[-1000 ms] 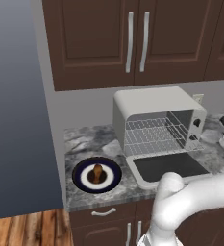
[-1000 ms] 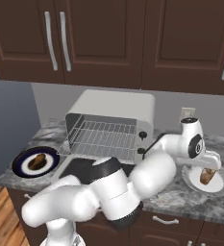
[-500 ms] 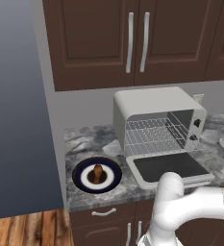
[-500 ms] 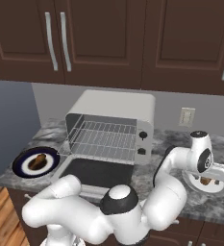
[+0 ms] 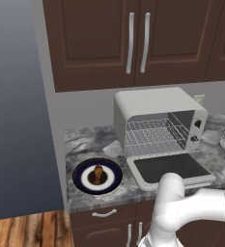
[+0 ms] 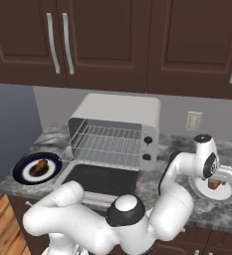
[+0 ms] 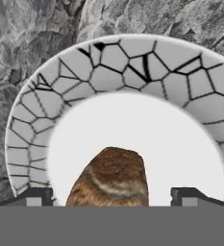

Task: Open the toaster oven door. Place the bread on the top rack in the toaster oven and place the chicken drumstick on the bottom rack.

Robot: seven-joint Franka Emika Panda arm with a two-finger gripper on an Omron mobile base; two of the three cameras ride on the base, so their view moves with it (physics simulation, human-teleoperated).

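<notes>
Hovering over the white plate (image 7: 31,125) on the right of the desk, the gripper (image 7: 111,194) held its jaws wide either side of the bread (image 7: 111,178), seemingly to grasp it, the toaster oven door (image 5: 172,169) already down.

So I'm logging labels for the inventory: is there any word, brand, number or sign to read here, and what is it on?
None can be read.
Toaster oven: two knobs on its side panel, no markings legible around them.
Wall outlet: blank.
Both plates: patterns only, no text.
</notes>
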